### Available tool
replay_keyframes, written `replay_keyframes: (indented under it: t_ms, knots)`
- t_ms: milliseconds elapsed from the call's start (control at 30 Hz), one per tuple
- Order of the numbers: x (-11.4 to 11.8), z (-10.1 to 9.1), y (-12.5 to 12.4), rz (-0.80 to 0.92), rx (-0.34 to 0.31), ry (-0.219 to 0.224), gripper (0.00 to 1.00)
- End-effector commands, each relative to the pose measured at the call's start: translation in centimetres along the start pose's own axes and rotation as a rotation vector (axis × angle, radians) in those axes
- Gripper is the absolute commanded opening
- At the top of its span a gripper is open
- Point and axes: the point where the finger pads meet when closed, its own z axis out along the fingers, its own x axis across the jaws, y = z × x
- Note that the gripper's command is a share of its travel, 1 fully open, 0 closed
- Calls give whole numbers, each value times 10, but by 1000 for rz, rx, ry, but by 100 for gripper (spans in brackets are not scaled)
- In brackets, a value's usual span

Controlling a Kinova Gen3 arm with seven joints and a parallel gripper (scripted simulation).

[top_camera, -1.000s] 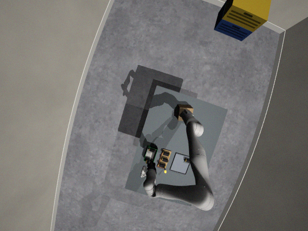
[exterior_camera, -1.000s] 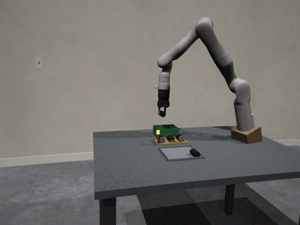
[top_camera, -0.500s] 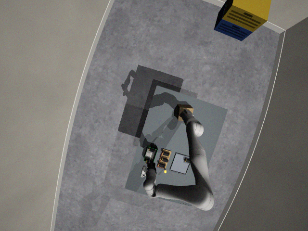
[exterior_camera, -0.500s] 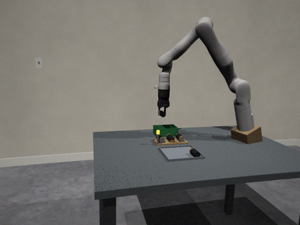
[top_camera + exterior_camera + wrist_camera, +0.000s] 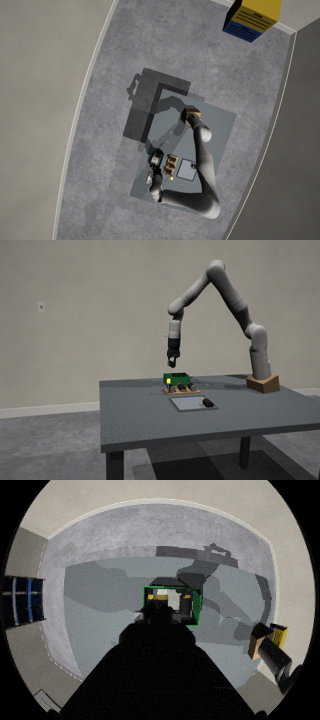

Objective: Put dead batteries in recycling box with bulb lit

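Note:
My gripper [image 5: 172, 364] [image 5: 155, 161] [image 5: 157, 611] hangs a little above the green recycling box [image 5: 177, 379] [image 5: 158, 153] [image 5: 199, 607] and is shut on a dark battery [image 5: 172, 364] [image 5: 159, 596] with an orange end. The box stands on the table behind the wooden battery holder [image 5: 181, 392] [image 5: 171, 163]. Three batteries lie in the holder, seen in the exterior view as the left [image 5: 171, 388], middle [image 5: 181, 387] and right one [image 5: 191, 386]. The yellow bulb [image 5: 168, 381] [image 5: 171, 177] at the holder's left end is lit. One battery [image 5: 207, 402] [image 5: 193, 165] lies on the grey tray [image 5: 187, 403] [image 5: 184, 170]. The box's inside is mostly hidden.
The arm's brown base block [image 5: 263, 385] [image 5: 192, 112] stands near the middle of the table's right edge. The arm arches over the tray and the holder. A yellow and blue cabinet [image 5: 252, 18] stands on the floor far from the table [image 5: 155, 420].

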Motion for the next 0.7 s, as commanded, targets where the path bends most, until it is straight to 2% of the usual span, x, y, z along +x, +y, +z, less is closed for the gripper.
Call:
replay_keyframes:
  t_ms: [0,167,667]
  knots:
    - [7,24,-1,5,-2,20,57]
    - [7,45,-1,5,-2,20,57]
    - [7,46,-1,5,-2,20,57]
